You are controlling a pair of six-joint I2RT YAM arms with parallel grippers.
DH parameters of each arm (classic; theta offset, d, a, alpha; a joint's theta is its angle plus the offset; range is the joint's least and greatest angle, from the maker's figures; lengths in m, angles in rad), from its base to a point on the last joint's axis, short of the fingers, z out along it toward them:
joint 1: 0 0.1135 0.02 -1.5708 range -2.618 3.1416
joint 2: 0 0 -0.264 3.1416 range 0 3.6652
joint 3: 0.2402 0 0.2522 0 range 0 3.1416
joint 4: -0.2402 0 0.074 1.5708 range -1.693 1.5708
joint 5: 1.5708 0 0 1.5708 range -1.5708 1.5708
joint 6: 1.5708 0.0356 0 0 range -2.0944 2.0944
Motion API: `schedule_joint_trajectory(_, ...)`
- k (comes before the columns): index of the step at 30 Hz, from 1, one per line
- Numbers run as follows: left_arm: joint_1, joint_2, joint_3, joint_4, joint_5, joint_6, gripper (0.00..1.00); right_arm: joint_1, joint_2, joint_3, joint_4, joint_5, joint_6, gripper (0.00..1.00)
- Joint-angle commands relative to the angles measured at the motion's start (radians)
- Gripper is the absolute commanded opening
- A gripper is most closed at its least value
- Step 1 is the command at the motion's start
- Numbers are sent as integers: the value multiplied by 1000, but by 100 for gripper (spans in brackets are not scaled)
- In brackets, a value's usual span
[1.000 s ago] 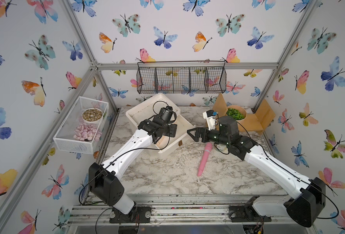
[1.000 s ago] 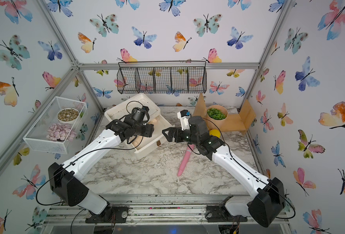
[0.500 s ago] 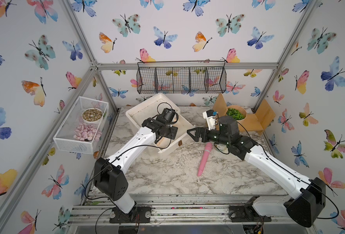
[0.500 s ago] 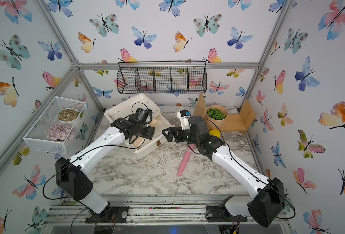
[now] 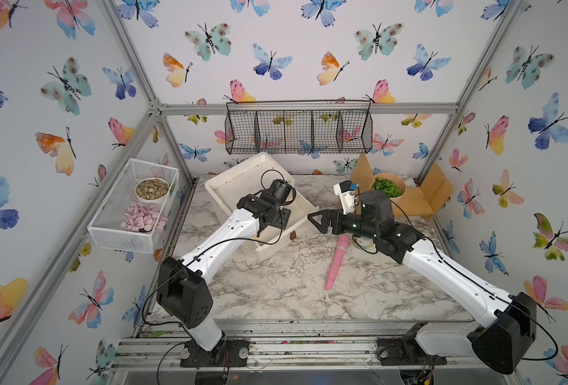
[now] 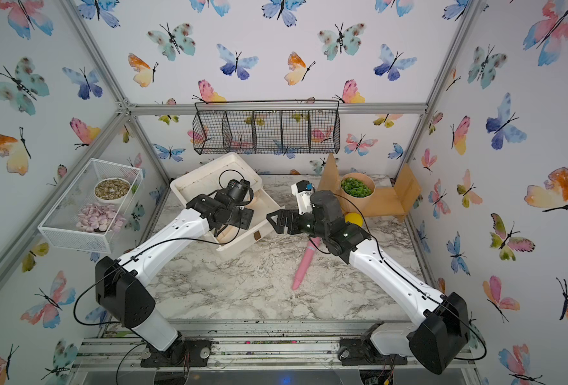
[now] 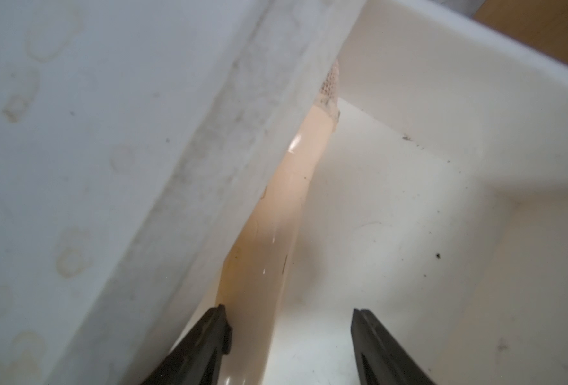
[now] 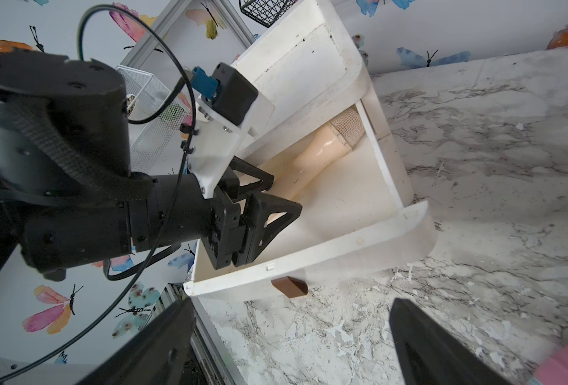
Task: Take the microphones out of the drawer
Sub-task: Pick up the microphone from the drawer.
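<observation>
- The left arm dips into the pulled-out white drawer [image 8: 309, 253]. The left gripper [image 7: 289, 310] is spread, with the handle lying between its fingers, closer to one; contact cannot be told.
- The right arm stretches high over the marble tabletop [image 5: 275, 293]. The right gripper [image 8: 292, 300] gapes wide at three o'clock of the drawer front in both top views.
- Counted: two arms, one drawer with one brown knob [image 8: 289, 286], one microphone [image 8: 326, 146], and one pink tapered object [image 5: 335, 263] at five o'clock of the drawer.
- The microphone has a glossy cream handle and a pale mesh head. It lies flat in the drawer along the cabinet's edge.
</observation>
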State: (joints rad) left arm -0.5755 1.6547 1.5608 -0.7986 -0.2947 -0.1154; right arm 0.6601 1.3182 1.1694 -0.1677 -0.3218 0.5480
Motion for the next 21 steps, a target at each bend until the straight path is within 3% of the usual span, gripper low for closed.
schedule_joint_trajectory(1, 36, 38, -24, -6, -176, -10, 65, -3, -4, 33, -10, 4, -20, 98)
schedule_joint_trajectory(8, 33, 55, -36, -1, -182, -1, 66, -3, 1, 36, -12, 4, -24, 98)
schedule_joint_trajectory(17, 34, 81, -24, 0, -80, -4, 65, -2, -28, 14, -21, 31, -31, 98)
schedule_joint_trajectory(21, 34, 83, -24, 0, -55, -6, 60, -3, -37, 6, -25, 42, -33, 98)
